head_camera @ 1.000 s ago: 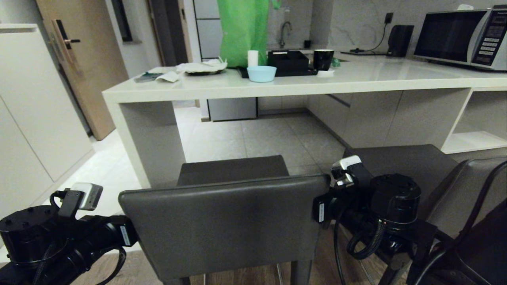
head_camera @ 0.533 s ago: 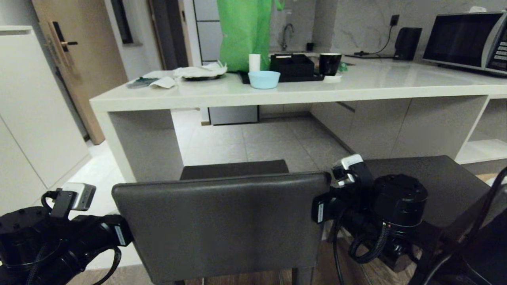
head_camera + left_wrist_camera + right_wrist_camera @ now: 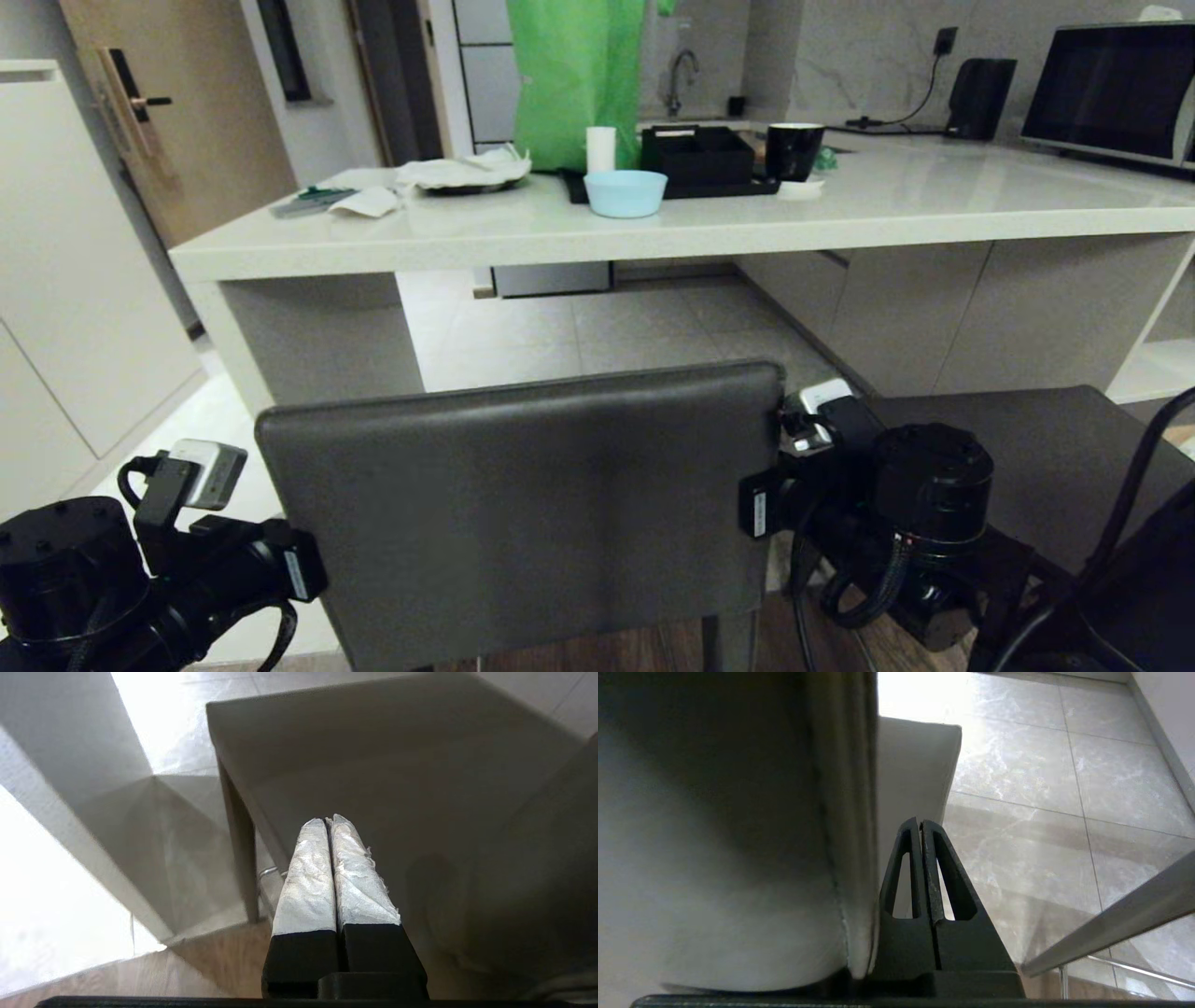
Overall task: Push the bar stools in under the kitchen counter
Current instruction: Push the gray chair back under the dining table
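Pale tiled floor (image 3: pixel 597 327) is stretching beneath the off-white surface (image 3: pixel 887 201), with wood flooring (image 3: pixel 579 653) nearest. The near bar stool (image 3: pixel 523 504) is standing on it, a second stool (image 3: pixel 1018 457) sitting right of it.

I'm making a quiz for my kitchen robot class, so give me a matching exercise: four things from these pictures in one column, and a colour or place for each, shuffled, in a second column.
Column one:
1. bowl
2. mug
3. microwave
4. near bar stool

Column two:
A. far right on the kitchen counter
B. between the two arms, in front of the counter
C. pale blue
D. black, beside the black tray

Pairs: 1-C, 2-D, 3-A, 4-B
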